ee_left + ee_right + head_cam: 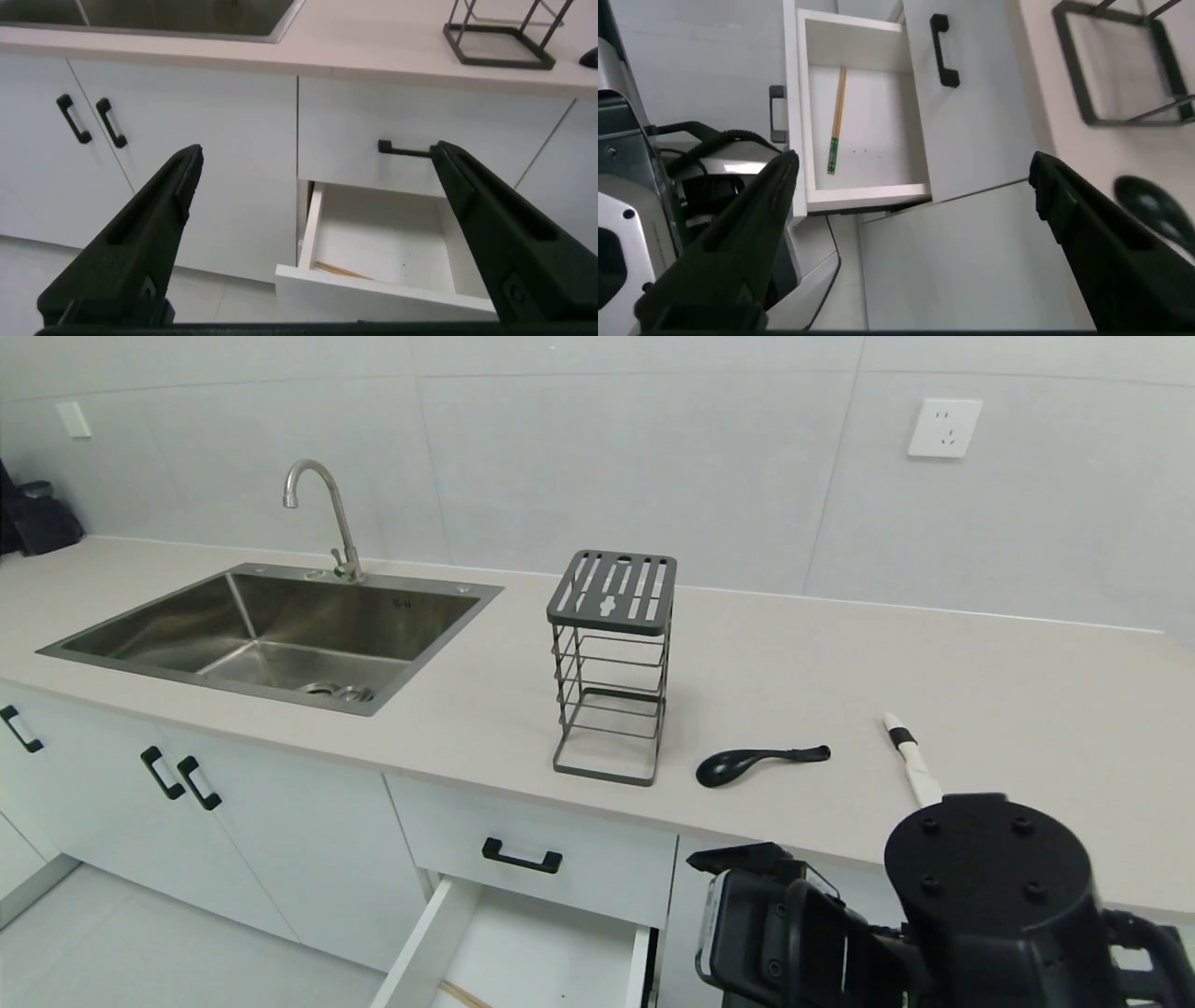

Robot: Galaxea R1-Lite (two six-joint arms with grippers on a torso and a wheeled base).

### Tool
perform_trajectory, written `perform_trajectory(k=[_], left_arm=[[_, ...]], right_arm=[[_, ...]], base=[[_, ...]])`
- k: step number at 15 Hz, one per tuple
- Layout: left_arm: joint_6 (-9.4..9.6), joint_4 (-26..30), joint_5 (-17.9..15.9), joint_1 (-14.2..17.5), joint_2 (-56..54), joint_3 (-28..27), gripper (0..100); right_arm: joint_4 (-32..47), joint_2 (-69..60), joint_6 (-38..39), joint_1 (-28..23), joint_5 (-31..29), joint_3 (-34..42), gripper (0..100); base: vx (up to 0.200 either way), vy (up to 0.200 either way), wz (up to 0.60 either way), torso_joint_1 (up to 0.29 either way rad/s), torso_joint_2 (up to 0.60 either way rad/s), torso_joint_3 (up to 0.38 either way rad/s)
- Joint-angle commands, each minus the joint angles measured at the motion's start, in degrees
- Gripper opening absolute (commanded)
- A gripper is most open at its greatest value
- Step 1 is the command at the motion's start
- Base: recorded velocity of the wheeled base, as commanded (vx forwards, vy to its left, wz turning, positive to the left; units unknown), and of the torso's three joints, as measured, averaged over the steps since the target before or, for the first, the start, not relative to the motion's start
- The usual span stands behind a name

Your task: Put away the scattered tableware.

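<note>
bright, even, diffuse light from overhead; the rack [611, 663] and spoon [747, 763] throw only faint soft shadows on the desk [794, 653]. mild sheen inside the sink [373, 616].

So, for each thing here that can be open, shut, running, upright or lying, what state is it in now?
Lower drawer: pulled open, chopsticks inside.
Upper drawer: shut.
Cabinet doors: shut.
Faucet: no water running.
Rack: upright on the counter.
Black spoon: lying on the counter, beside the rack.
White utensil: lying on the counter.
Left end effector: open.
Right end effector: open.
</note>
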Motion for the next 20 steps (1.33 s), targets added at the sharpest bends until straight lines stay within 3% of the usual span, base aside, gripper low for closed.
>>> perform_trajectory(k=[1,6,9,14,17,20], left_arm=[[0.02,-0.02,-0.01,0.0,0.07,0.0,100],[0.02,-0.02,-0.01,0.0,0.07,0.0,100],[0.02,-0.02,-0.01,0.0,0.07,0.0,100],[0.02,-0.02,-0.01,0.0,0.07,0.0,100],[0.02,-0.02,-0.01,0.0,0.07,0.0,100],[0.02,-0.02,-0.01,0.0,0.07,0.0,100]], right_arm=[[0.06,1.83,-0.03,-0.02,0.05,-1.56,100],[0.32,5.43,-1.88,-1.16,3.04,-3.23,100],[-0.2,7.19,-6.45,-5.2,4.53,-4.64,100],[-2.23,11.24,-9.96,-6.43,4.53,-9.3,100],[-2.75,10.27,-8.65,-7.31,4.53,-7.8,100],[-3.19,4.2,-6.18,-12.59,4.62,-3.23,100]], base=[[0.0,0.0,0.0,0.281,-0.54,-0.261],[0.0,0.0,0.0,0.241,-0.46,-0.222],[0.0,0.0,0.0,0.041,-0.06,-0.034],[0.0,0.0,0.0,0.0,0.0,0.0],[0.0,0.0,0.0,0.0,0.0,0.0],[0.0,0.0,0.0,0.0,0.0,0.0]])
